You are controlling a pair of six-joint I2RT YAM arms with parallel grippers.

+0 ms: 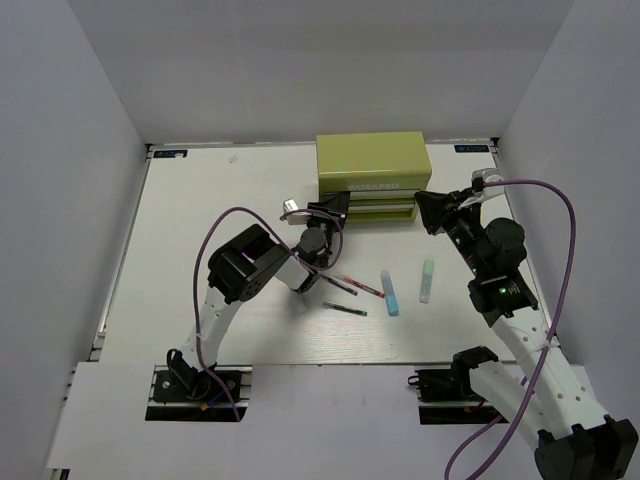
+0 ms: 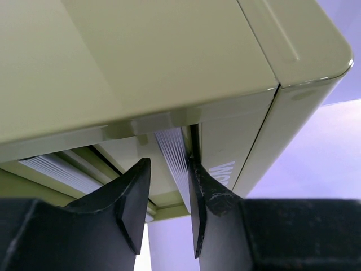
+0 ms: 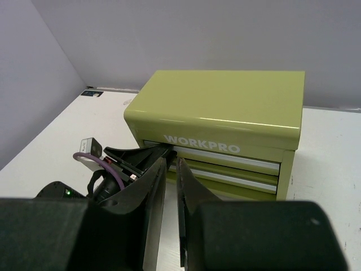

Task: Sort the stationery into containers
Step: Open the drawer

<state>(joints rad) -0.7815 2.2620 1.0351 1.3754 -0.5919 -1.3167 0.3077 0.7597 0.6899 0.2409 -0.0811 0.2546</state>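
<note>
The yellow-green WORKPRO chest [image 1: 370,163] stands at the back with its top drawer [image 3: 231,156] and lower drawer [image 3: 240,179] both shut. My left gripper [image 1: 337,211] sits at the top drawer's left end. It is open, with the ribbed silver handle [image 2: 172,149] between its fingers and one finger [image 2: 198,192] touching it. My right gripper [image 1: 428,213] hovers off the chest's right front, empty, open by only a narrow slit [image 3: 172,160]. A red pen [image 1: 358,286], a green pen [image 1: 345,309], a light blue marker [image 1: 390,292] and a mint marker [image 1: 427,281] lie on the table.
White walls close in the table on the left, back and right. Purple cables [image 1: 565,225] loop over both arms. The left arm's elbow [image 1: 245,262] stands just left of the pens.
</note>
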